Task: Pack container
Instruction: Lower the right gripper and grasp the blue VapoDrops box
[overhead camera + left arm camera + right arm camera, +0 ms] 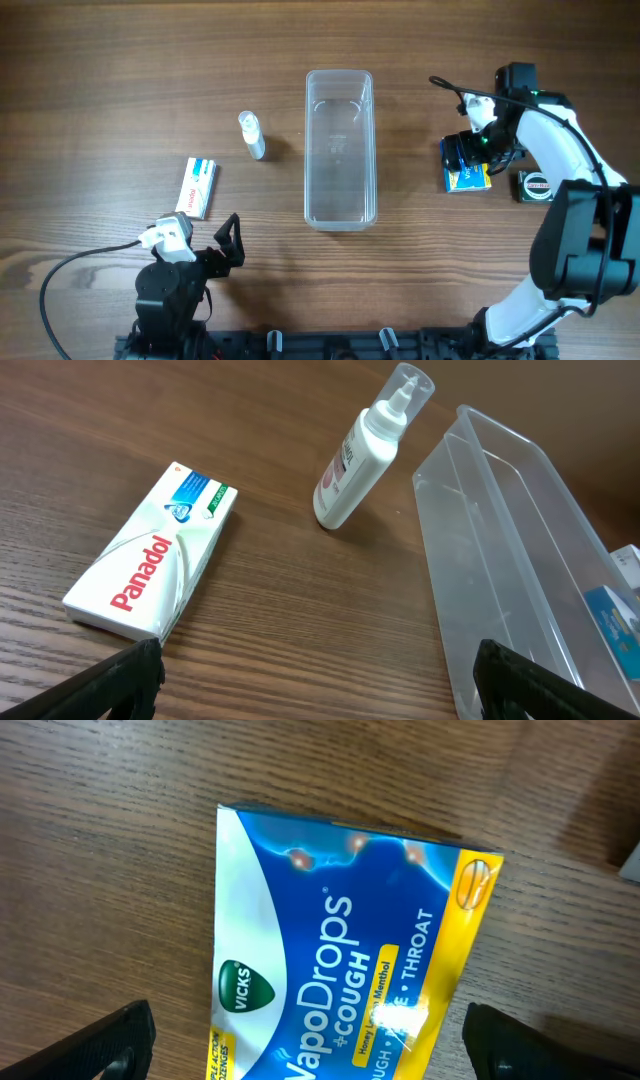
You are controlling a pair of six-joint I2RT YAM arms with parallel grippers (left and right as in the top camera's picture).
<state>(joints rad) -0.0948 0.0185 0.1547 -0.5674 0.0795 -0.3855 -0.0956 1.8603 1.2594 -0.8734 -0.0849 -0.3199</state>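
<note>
The clear plastic container [340,148] stands empty at the table's middle; it also shows in the left wrist view [520,570]. A white Panadol box [197,187] [150,565] and a small white bottle [252,135] [365,450] lie to its left. A blue and yellow Vicks VapoDrops box [466,172] [350,960] lies to its right. My right gripper [470,150] [305,1045] is open, its fingers straddling the Vicks box from above. My left gripper [228,245] [320,685] is open and empty near the front edge, facing the Panadol box and container.
A small dark square tin [537,186] lies right of the Vicks box, beside the right arm. The left arm's cable [70,270] loops over the front left of the wooden table.
</note>
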